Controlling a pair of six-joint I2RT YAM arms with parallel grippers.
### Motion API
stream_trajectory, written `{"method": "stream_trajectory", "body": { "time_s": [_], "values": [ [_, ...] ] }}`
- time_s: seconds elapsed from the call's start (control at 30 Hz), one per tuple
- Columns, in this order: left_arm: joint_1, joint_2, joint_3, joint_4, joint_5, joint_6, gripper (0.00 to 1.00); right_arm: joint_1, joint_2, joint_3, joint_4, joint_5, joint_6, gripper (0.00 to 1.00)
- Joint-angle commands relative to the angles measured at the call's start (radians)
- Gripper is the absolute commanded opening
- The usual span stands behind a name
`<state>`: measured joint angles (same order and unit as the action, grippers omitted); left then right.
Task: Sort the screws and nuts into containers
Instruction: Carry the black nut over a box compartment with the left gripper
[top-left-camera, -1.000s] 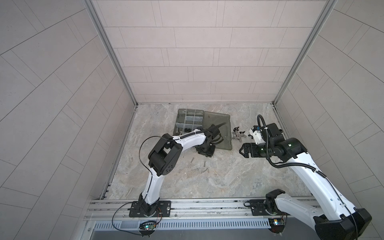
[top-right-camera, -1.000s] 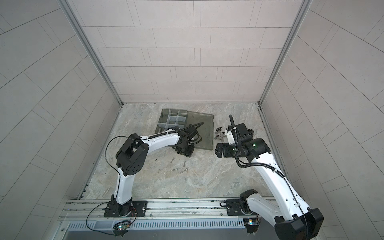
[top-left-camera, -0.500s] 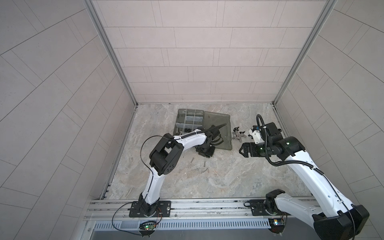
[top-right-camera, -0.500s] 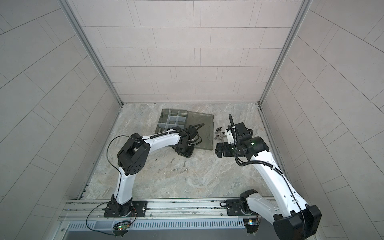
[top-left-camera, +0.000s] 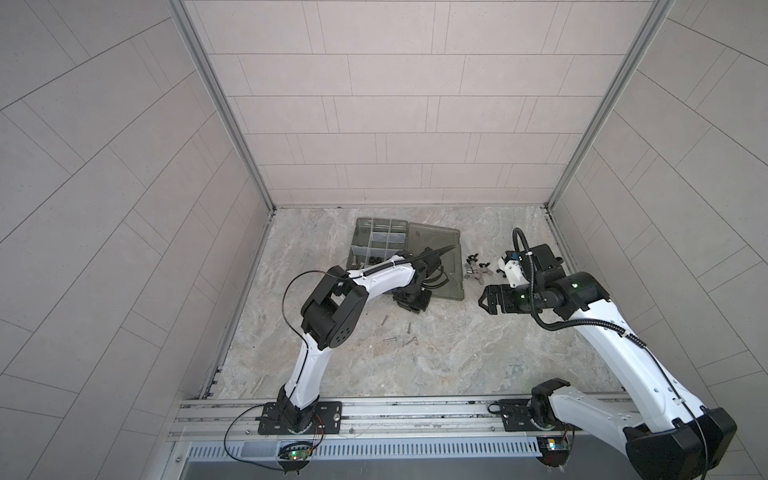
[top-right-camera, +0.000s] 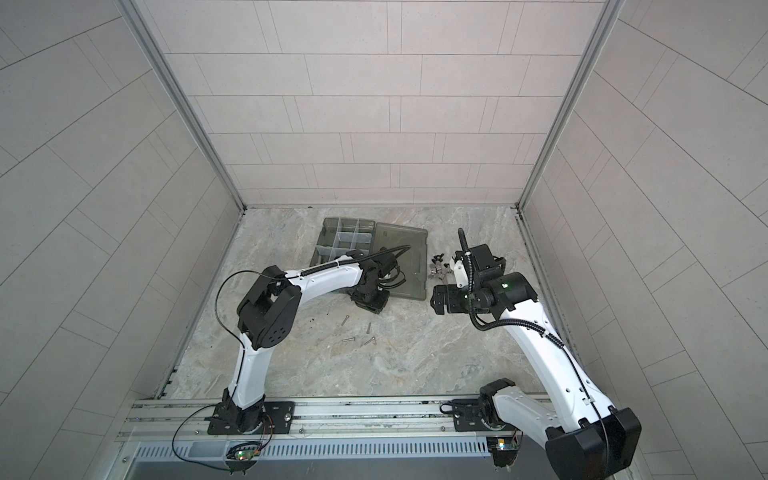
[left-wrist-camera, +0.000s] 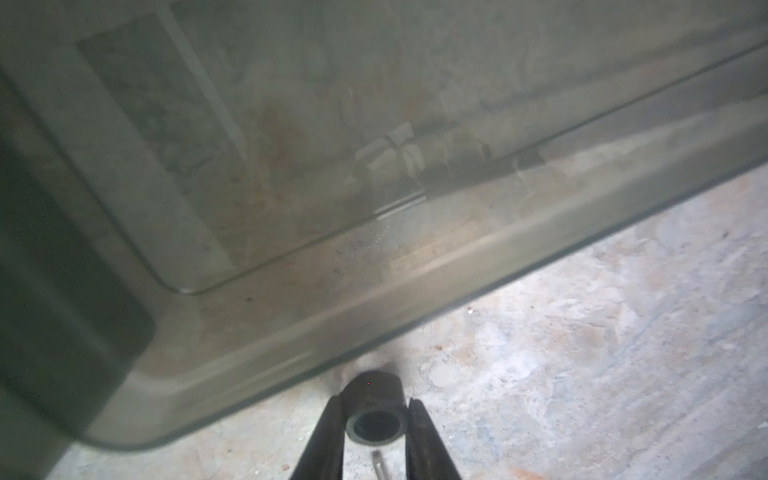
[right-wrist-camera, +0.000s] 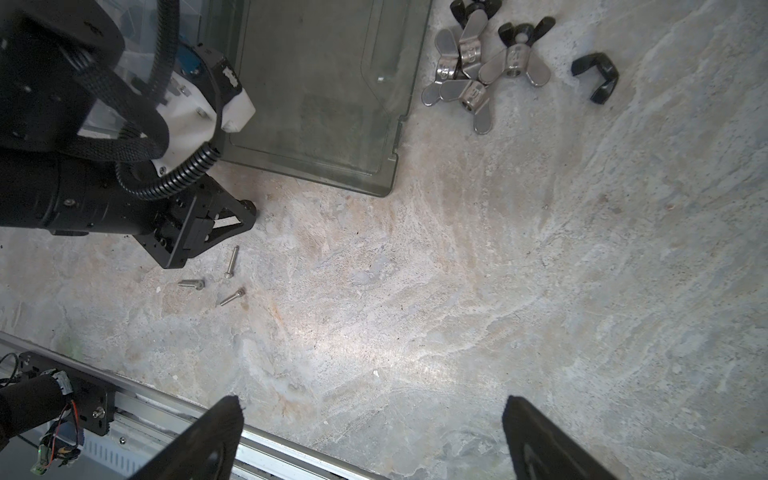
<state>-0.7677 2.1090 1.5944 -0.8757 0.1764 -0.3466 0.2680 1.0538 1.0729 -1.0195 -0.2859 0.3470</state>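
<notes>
Nut (left-wrist-camera: 374, 409) sits on the desk (left-wrist-camera: 602, 353) just beside the edge of the lid (left-wrist-camera: 291, 166), pinched by the left hand (left-wrist-camera: 376, 402), so we're at the grasp step. Next we need a straight lift clear of that lid rim, then a carry to one of the compartments (top-left-camera: 379, 239); right hand (right-wrist-camera: 372, 409) hangs wide open, empty, above the desk.
</notes>
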Motion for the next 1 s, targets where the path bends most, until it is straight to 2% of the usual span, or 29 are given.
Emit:
{"method": "stream_trajectory", "body": {
  "time_s": [0.0,0.27,0.43,0.73,0.97],
  "values": [
    [0.01,-0.018,0.062,-0.081,-0.038,0.033,0.22,-0.004,0.006,0.023,-0.009,0.0,-0.012,0.99],
    [0.084,-0.053,0.171,-0.154,-0.073,0.076,0.21,-0.004,0.052,0.071,0.007,-0.003,-0.015,0.99],
    [0.185,-0.048,0.24,-0.172,-0.091,0.106,0.21,-0.003,0.097,0.111,0.012,-0.002,-0.02,0.99],
    [0.345,0.042,0.42,-0.203,-0.083,0.136,0.21,-0.003,0.215,0.218,0.012,0.009,-0.028,0.99],
    [0.382,0.115,0.471,-0.21,-0.058,0.14,0.22,-0.004,0.333,0.322,0.001,0.004,-0.033,0.99]
  ]
}}
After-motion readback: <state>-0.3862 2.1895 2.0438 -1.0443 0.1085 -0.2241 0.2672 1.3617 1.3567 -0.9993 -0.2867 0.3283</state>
